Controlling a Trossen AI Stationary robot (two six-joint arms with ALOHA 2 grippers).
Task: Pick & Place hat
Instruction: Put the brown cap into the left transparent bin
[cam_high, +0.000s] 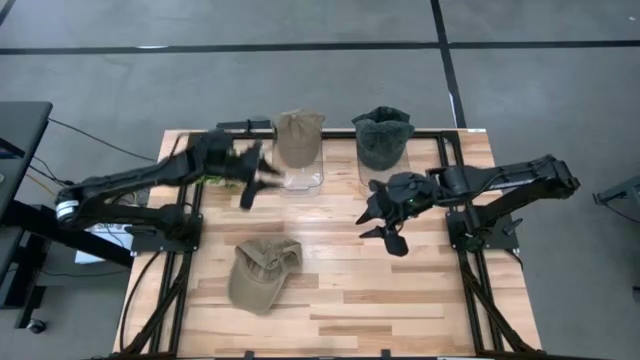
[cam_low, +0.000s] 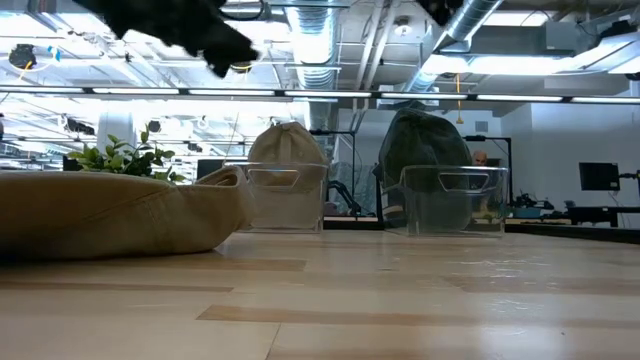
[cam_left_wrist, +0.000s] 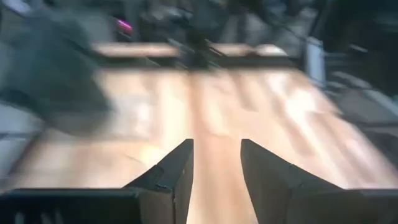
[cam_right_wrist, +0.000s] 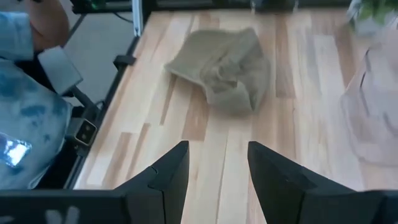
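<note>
A tan cap (cam_high: 262, 272) lies crumpled on the wooden table near its front edge; it also shows as the tan cap (cam_low: 110, 215) and the tan cap (cam_right_wrist: 224, 65). A second tan cap (cam_high: 298, 138) sits on a clear stand at the far edge, with a dark green cap (cam_high: 382, 138) on another stand beside it. My left gripper (cam_high: 255, 182) hovers open above the table in front of the tan cap's stand, fingers apart in its wrist view (cam_left_wrist: 217, 180). My right gripper (cam_high: 385, 225) is open too (cam_right_wrist: 217, 174), raised to the right of the lying cap and pointing toward it.
Two clear stands (cam_low: 285, 200) (cam_low: 455, 200) stand along the far edge. Black frame rails (cam_high: 185, 250) run along the table's left and right sides. A person in blue clothing (cam_right_wrist: 25, 106) is beyond the table's front edge. Bare wood (cam_high: 400, 300) lies at the front right.
</note>
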